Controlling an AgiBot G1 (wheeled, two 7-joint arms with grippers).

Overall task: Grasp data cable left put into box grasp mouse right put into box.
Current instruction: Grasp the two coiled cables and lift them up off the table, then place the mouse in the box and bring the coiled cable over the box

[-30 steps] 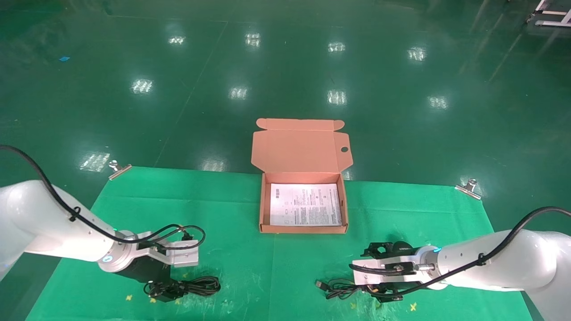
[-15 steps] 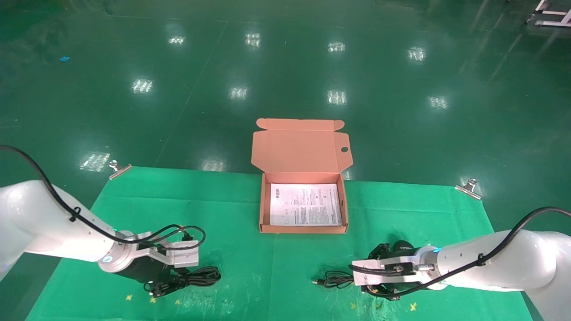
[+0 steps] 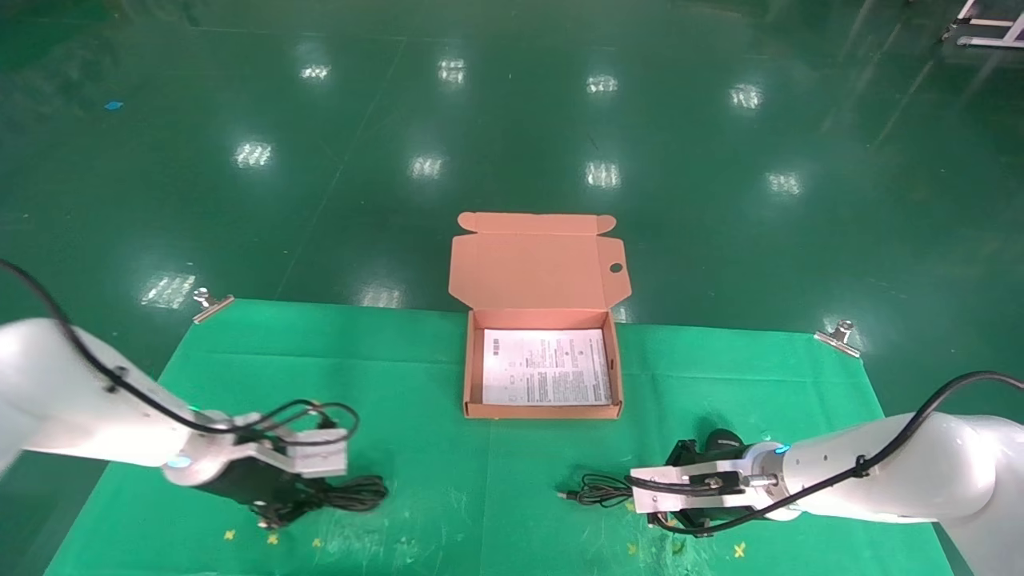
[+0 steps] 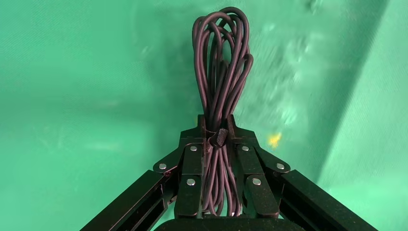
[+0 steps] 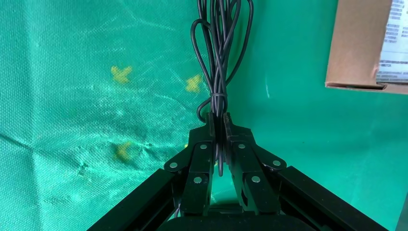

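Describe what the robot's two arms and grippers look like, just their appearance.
Both arms are glossy white rounded tubes, each with a black cable clipped along it and a small teal light at the wrist. Silver-grey camera brackets sit at the wrists. The left gripper and right gripper are matte black linkages studded with silver rivets.

Our arms are glossy white tubes, each trailing a black cable, with silver wrist brackets. The left gripper and right gripper have black linkages studded with silver screws.
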